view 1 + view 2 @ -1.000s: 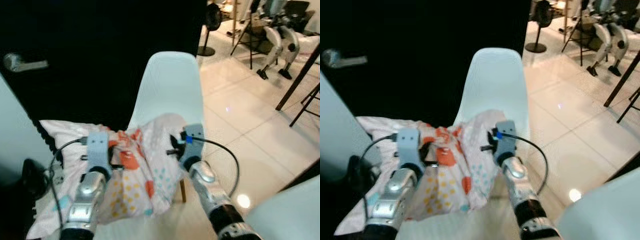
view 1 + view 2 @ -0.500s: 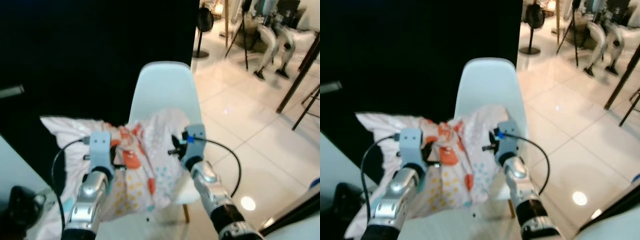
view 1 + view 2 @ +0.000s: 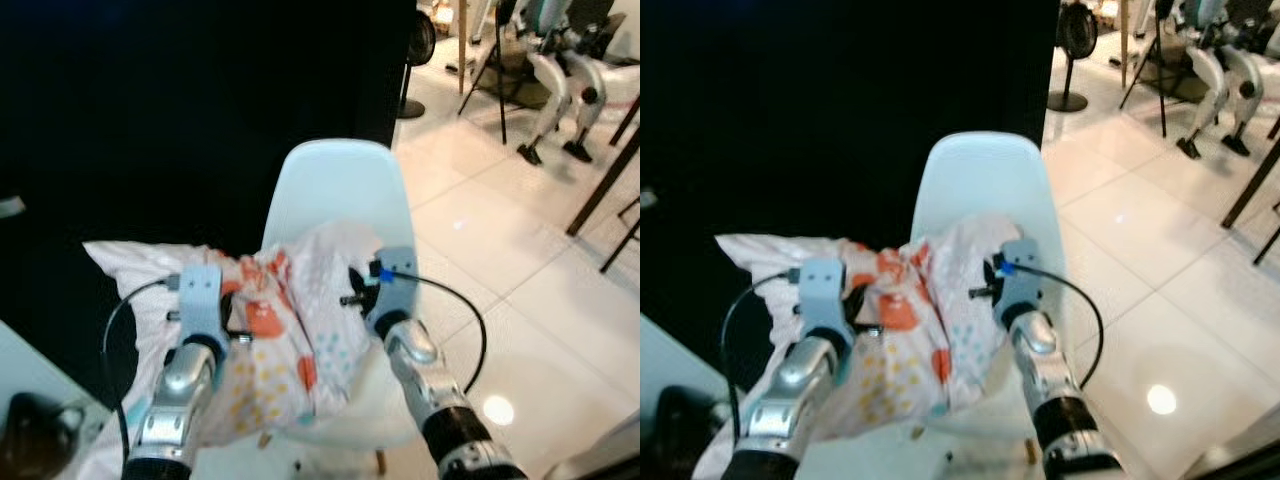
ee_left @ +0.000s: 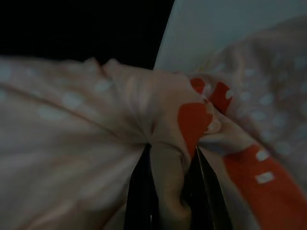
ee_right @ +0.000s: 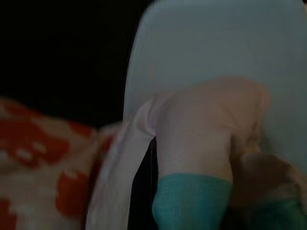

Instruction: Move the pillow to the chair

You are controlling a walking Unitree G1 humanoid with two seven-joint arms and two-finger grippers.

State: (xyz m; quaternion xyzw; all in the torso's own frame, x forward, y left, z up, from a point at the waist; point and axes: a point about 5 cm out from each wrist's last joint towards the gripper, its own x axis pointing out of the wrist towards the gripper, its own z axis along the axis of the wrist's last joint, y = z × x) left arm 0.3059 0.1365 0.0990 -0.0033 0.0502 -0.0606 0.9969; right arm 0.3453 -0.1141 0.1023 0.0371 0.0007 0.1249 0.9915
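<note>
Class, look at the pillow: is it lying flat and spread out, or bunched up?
Bunched up. The pillow is gathered into folds where the left gripper and right gripper pinch its fabric in front of the chair.

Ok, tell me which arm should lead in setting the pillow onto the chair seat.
Right, probably. The right gripper holds the pillow corner that already lies over the chair seat, while the left gripper grips the part hanging off the chair's left side.
</note>
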